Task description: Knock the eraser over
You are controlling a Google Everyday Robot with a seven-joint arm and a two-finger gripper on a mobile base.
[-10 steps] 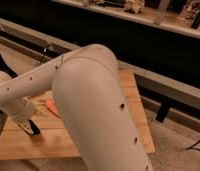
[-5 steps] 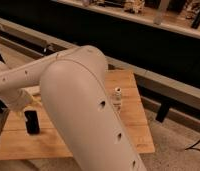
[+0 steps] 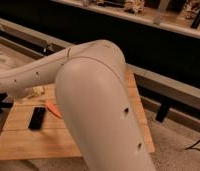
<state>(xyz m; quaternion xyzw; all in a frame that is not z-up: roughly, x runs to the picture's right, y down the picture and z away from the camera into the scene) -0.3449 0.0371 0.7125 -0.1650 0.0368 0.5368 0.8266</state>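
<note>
though flat, eraser (image 3: pixel 37 118) near gripper (image 3: pixel 34 92)

A wooden slatted bench (image 3: pixel 28 145) carries an orange carrot-like piece (image 3: pixel 53 109) lying flat near its middle. A pale cream lump (image 3: pixel 38 91) sits farther back, left of centre. Beyond, a dark shelf (image 3: pixel 158 20) runs across the far side.

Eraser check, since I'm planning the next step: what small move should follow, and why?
Probably draw the arm back slightly: the eraser seems to lie flat on the table already, and the gripper is still in view, near the left edge.
</note>
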